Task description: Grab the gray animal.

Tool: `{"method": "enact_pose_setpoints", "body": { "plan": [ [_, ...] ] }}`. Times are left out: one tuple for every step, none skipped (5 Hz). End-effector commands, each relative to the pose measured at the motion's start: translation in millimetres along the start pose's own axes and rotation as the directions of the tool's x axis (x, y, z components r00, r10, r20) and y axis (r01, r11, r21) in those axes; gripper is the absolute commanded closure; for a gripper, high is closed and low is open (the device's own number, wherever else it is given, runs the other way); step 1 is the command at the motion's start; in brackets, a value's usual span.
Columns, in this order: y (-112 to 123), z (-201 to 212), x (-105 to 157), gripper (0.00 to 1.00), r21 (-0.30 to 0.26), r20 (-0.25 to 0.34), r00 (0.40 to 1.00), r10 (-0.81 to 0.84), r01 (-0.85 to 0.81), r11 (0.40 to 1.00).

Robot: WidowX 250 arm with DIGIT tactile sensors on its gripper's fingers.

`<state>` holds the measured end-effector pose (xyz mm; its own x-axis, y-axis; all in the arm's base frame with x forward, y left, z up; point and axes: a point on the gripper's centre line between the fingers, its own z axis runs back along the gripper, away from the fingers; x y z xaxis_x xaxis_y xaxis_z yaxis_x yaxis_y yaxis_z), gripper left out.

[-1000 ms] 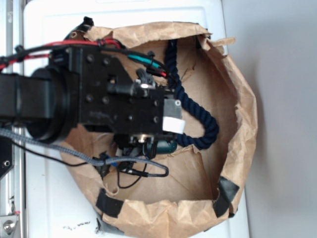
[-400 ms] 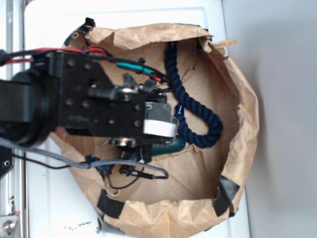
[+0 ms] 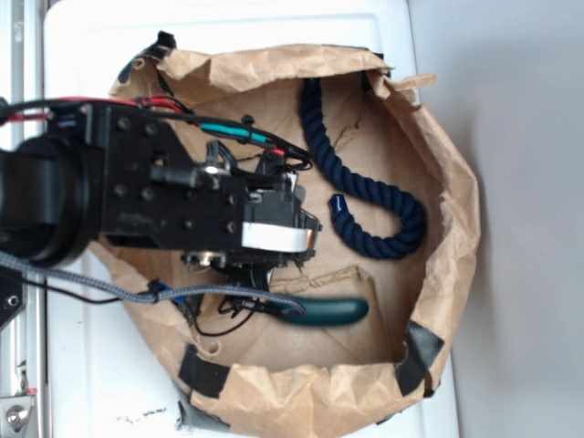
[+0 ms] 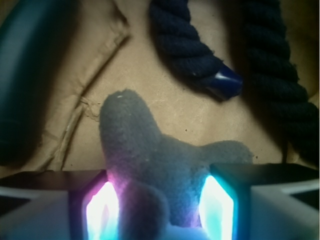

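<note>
The black arm is reaching in from the left across the white worktop point(image 3: 228, 36), its boxy wrist lying level over the left half of a crumpled brown paper bag point(image 3: 447, 210) folded down into a shallow bowl, with black tape at its rim. Red, green and grey cables are trailing along the arm. The gripper point(image 4: 160, 202) is pointing down into the bag, and its jaws are pressing in on the gray animal point(image 4: 150, 165) from both sides, one pad glowing pink, the other cyan. The toy is fuzzy and soft, with a rounded lobe sticking forward onto the paper and a second, flatter lobe spreading right; from outside it is hiding beneath the gripper. A navy rope point(image 3: 365, 196), thickly twisted and curled into a hook, is lying right of the gripper, its glossy capped end point(image 4: 223, 81) just beyond the toy. A smooth, dark green oblong capsule point(image 3: 328, 312) is resting on the bag floor below the jaws.
</note>
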<state>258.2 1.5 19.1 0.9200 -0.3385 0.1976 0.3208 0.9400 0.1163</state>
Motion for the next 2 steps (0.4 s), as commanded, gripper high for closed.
{"method": "enact_pose_setpoints", "body": {
  "plan": [
    [6.9, 55.3, 0.8, 1.0, -0.105, -0.044, 0.999, 0.004, -0.008, 0.994],
    [13.0, 97.9, 4.9, 1.0, -0.183, -0.055, 0.998, 0.03, -0.039, 0.982]
  ]
}}
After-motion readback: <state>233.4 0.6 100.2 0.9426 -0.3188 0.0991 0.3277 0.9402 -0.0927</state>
